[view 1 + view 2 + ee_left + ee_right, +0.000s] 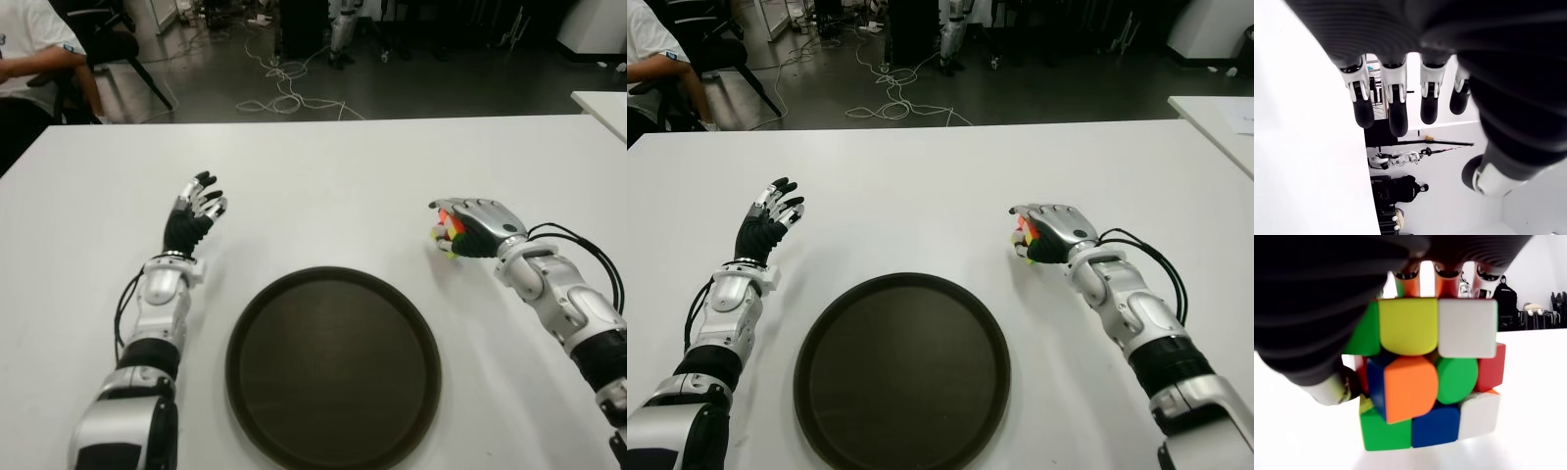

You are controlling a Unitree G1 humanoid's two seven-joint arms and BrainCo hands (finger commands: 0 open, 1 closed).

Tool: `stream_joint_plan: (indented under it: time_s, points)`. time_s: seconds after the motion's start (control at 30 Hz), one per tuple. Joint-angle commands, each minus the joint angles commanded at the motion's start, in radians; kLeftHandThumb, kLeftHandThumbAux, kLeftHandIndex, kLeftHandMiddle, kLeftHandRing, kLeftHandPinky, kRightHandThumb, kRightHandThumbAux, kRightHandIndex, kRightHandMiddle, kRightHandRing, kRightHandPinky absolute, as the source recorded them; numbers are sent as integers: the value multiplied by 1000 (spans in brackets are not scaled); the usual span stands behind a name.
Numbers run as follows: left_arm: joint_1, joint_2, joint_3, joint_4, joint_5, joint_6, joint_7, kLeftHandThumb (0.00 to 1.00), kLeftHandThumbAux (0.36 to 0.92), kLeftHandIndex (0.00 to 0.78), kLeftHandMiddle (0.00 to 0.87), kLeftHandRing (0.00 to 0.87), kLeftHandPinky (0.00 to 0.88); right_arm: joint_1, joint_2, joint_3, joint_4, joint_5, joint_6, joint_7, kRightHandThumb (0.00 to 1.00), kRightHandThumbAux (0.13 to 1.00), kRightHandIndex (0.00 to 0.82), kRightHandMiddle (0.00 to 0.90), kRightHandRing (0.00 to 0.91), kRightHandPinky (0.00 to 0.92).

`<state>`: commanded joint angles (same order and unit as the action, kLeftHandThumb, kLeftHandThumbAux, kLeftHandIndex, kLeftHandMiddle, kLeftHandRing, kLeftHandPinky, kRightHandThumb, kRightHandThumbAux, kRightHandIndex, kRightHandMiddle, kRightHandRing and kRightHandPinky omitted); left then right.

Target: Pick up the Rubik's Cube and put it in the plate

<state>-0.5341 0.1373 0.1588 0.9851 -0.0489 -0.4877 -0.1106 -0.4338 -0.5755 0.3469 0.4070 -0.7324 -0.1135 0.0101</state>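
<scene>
Plate near counter's front edge, centre, holds nothing. Left hand beyond plate toward left edge, idle, fingers spread, grasping nothing. Right hand toward right edge of counter, palm down over Rubik's Cube; fingers curled around cube. Cube appears to sit on counter, well apart from plate. Judgement: grasp forming or just made; lift, carry to plate, release all left. Person seated past far-left corner.

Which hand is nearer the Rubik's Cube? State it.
Right. The right hand is cupped over the Rubik's Cube on the white table, right of the plate. The left hand shows open, far across on the plate's other side.
</scene>
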Motion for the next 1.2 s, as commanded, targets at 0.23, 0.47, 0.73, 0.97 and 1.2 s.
stream_joint_plan:
  time_s: [0.23, 0.47, 0.73, 0.97, 1.2]
  points:
    - [-8, 0, 0, 13, -3, -3, -3, 389, 676, 57, 140, 142, 165, 15, -4, -16, -65, -4, 21, 15, 947, 669, 428, 487, 413, 180]
    - [-14, 0, 1, 24, -4, -4, -2, 399, 671, 61, 146, 149, 176, -15, -2, -15, -61, -10, 13, 17, 948, 666, 428, 480, 432, 164]
    - [-18, -2, -1, 31, -1, -12, 1, 401, 679, 61, 139, 149, 182, -34, -3, -22, -196, -21, 49, 83, 939, 674, 377, 452, 476, 195]
    - [-20, -4, -3, 34, 3, -13, 12, 371, 669, 65, 145, 155, 185, -47, 10, -6, -193, -39, 29, 56, 946, 667, 436, 437, 454, 262]
    - [-17, -10, -3, 24, -1, -9, 13, 382, 667, 63, 152, 154, 179, -87, 44, 17, -170, -50, 15, 63, 942, 674, 415, 404, 483, 297]
